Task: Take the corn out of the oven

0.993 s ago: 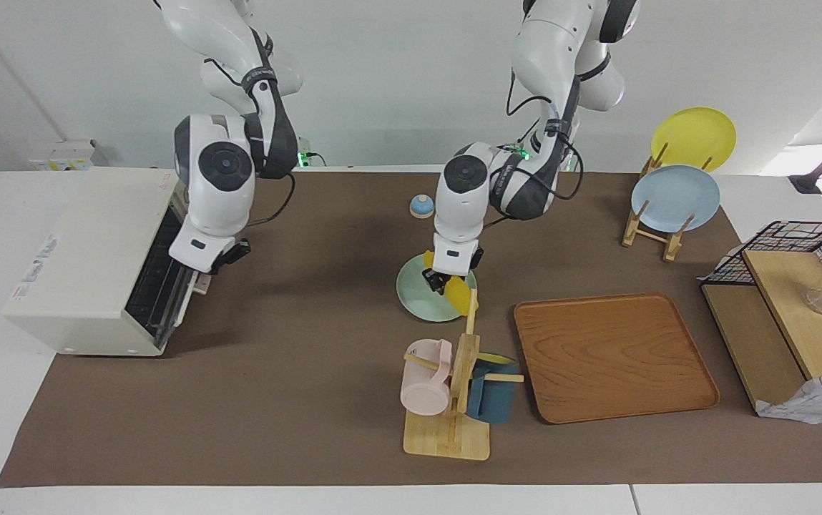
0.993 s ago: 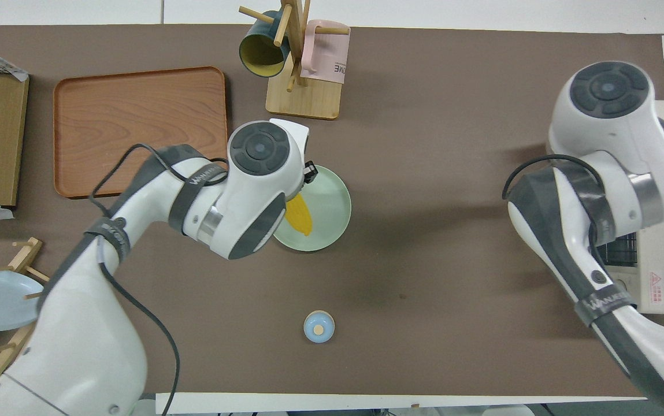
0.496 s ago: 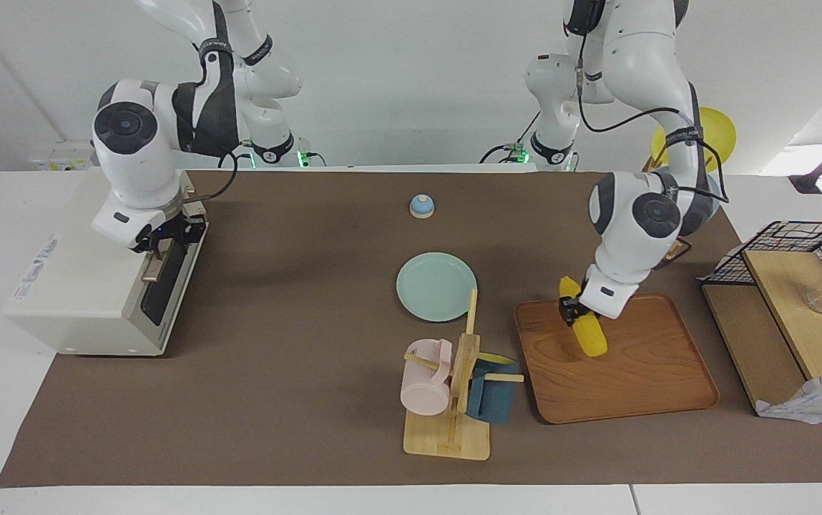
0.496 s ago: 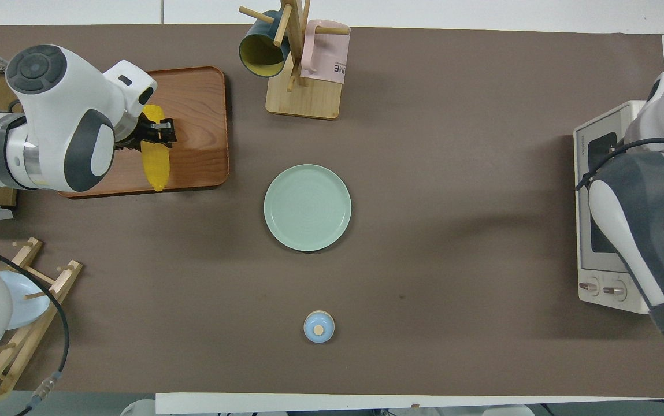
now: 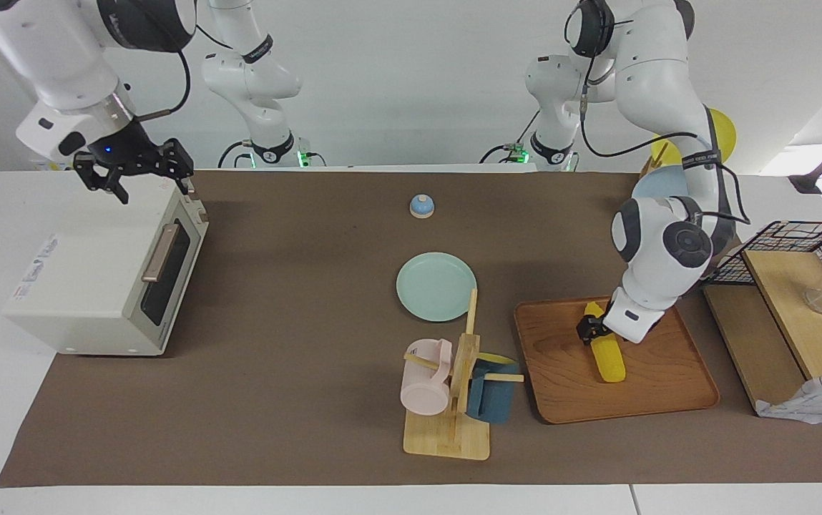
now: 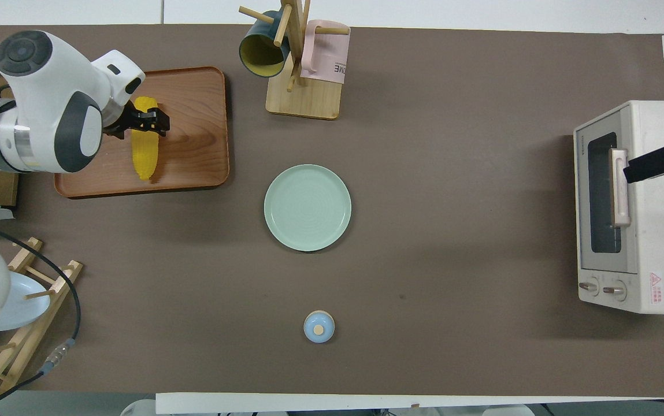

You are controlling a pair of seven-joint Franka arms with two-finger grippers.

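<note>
I am judging the task as all but finished: the corn (image 5: 607, 354) is lying on the wooden tray (image 5: 668, 400) at the left arm's end of the bench, well apart from the oven (image 5: 89, 286), which is sitting at the right arm's end with its door shut and its tan handle (image 6: 619, 186) flush against the dark glass. In the overhead view the tray is sitting at about ten o'clock from the green plate (image 6: 307, 207) and the oven at about three o'clock. What I am seeing as left is only for both arms to pull clear. The left gripper (image 5: 589, 330) is staying low over the tray, around the middle of the cob; its fingers are looking spread at either side of the cob rather than pinching it, though I cannot tell whether a fingertip is still touching the cob. The right gripper (image 5: 135, 170) is hanging in the air over the oven's top edge above the door, its fingers spread wide and holding nothing. The cob is lying flat, its length running away from the robots, and looks settled.
</note>
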